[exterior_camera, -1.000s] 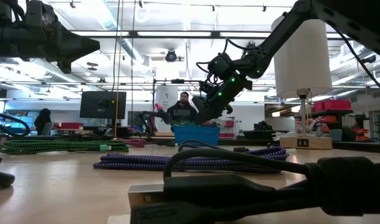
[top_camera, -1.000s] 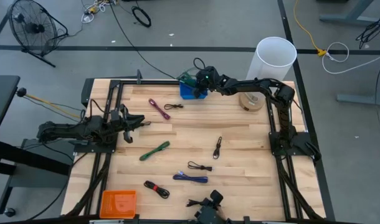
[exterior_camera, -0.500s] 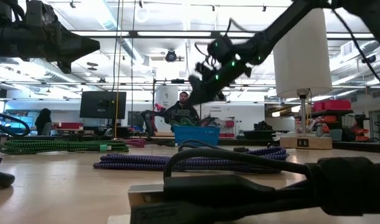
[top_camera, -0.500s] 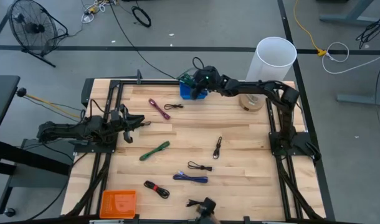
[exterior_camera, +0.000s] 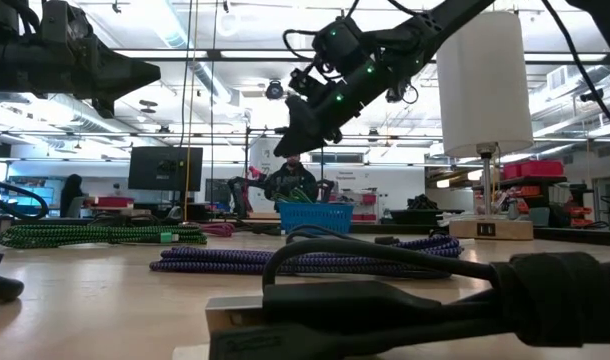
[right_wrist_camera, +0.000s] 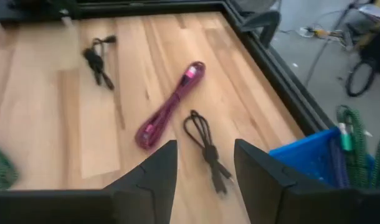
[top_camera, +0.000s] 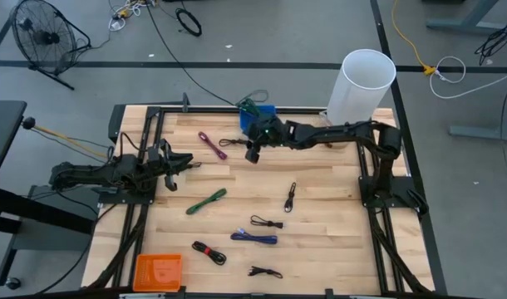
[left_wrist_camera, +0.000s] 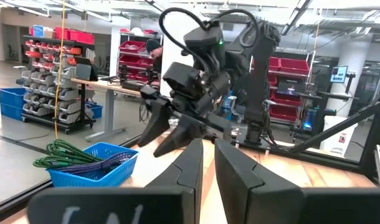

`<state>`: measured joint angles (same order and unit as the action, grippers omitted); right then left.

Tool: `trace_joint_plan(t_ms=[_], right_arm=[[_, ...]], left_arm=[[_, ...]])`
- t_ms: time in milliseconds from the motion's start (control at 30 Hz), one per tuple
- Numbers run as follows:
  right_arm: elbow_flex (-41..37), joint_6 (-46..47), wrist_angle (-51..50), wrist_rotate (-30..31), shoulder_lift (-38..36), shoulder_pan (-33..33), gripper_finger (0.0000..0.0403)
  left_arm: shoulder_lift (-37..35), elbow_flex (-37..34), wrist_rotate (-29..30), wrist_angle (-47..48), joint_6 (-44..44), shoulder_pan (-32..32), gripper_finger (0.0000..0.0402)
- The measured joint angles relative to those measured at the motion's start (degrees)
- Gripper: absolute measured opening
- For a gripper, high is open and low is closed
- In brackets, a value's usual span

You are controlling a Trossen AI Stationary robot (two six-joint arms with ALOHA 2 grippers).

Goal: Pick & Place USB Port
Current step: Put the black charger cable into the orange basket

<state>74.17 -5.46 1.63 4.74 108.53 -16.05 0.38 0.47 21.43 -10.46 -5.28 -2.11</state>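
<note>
Black USB cable: coiled on the surface just beside the blue basket, next to a magenta cable.
Handling: likely light, limp and springy; best pinched across the bundled middle.
Right hand: above the cable, near the basket, fingers apart, holding nothing.
Left hand: well away from the basket, fingers nearly together, empty.

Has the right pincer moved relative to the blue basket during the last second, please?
Yes. The right pincer has swung off the blue basket toward the table's middle, now open and empty above the black cable.
</note>
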Motion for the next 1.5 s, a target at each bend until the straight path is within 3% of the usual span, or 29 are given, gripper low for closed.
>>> trace_joint_plan(t_ms=[67, 267, 400, 533, 667, 767, 900, 1133, 1500], right_arm=[[0.02, 0.76, 0.31, 0.31, -0.07, 0.83, 0.0157], [0.02, 3.57, 0.26, -7.92, -0.33, 4.23, 0.0157], [0.02, 3.51, 1.14, -8.25, -0.33, 7.20, 0.0157], [0.02, 3.38, 2.17, -8.25, -0.33, 9.43, 0.0157], [0.02, 3.05, 2.42, -8.26, -0.33, 10.49, 0.0157], [0.02, 3.03, 2.43, -8.23, -0.33, 10.90, 0.0157], [0.02, 3.02, 2.40, -8.25, -0.33, 11.08, 0.0157], [0.02, 1.97, 2.23, -8.23, -0.36, 11.10, 0.0157], [0.02, 1.91, 2.53, -8.25, -0.39, 11.07, 0.0157]], left_arm=[[0.00, -0.01, 0.00, 0.01, -0.03, 0.01, 0.0046], [0.41, 0.00, 1.23, 5.23, 3.01, 0.04, 0.0046], [3.97, 1.91, 4.47, 6.60, 6.22, 0.08, 0.0046], [12.00, 7.10, 5.73, 6.43, 8.82, 0.07, 0.0052], [24.98, 12.47, 15.67, 9.09, 13.47, 1.27, 0.0077], [34.94, 15.79, 17.74, 8.79, 15.41, 5.10, 0.0104], [46.67, 20.59, 14.81, 8.94, 13.99, 12.66, 0.0136], [64.29, 29.27, -0.99, 8.96, 13.82, 25.45, 0.0167], [85.88, 40.57, -12.05, 13.90, 15.55, 33.95, 0.0168]])
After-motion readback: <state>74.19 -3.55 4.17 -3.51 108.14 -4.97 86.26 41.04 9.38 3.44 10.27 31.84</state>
